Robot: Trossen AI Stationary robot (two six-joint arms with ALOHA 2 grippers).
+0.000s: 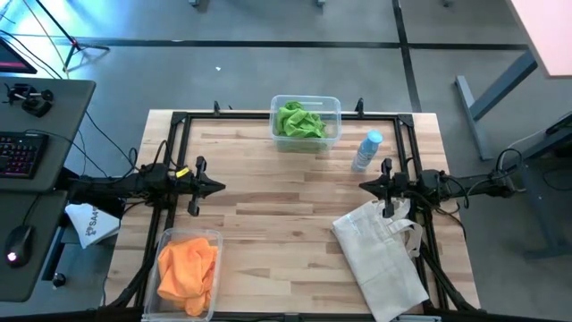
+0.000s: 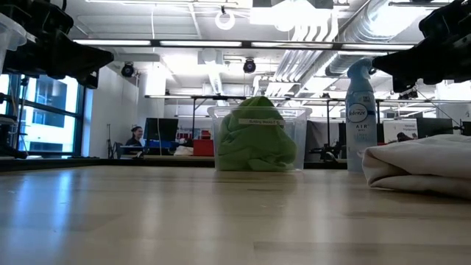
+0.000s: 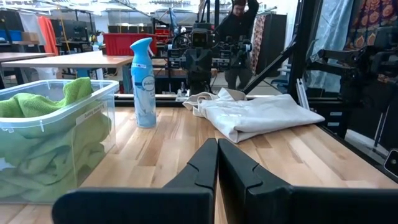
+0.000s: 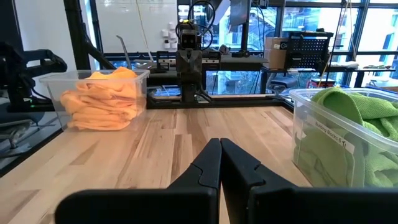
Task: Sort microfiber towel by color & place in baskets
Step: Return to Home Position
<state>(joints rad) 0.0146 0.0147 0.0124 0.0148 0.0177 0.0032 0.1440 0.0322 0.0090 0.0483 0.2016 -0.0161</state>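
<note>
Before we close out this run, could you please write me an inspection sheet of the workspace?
Surface: wooden table, no loose towels seen.
Job's things: green towels in far bin; orange towels in near-left bin.
Clutter: spray bottle, tote bag on the right.
Grippers: left gripper, right gripper shut, empty, apart over the table.
Cables: black cables by the left desk.
Surroundings: keyboard on that desk; person beyond the table.

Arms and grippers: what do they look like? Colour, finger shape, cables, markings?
Both arms are matte black. The left gripper and right gripper each have two black fingers tapering to a wedge tip. The left arm carries a small yellow tag. Black cables loop off the right arm.
</note>
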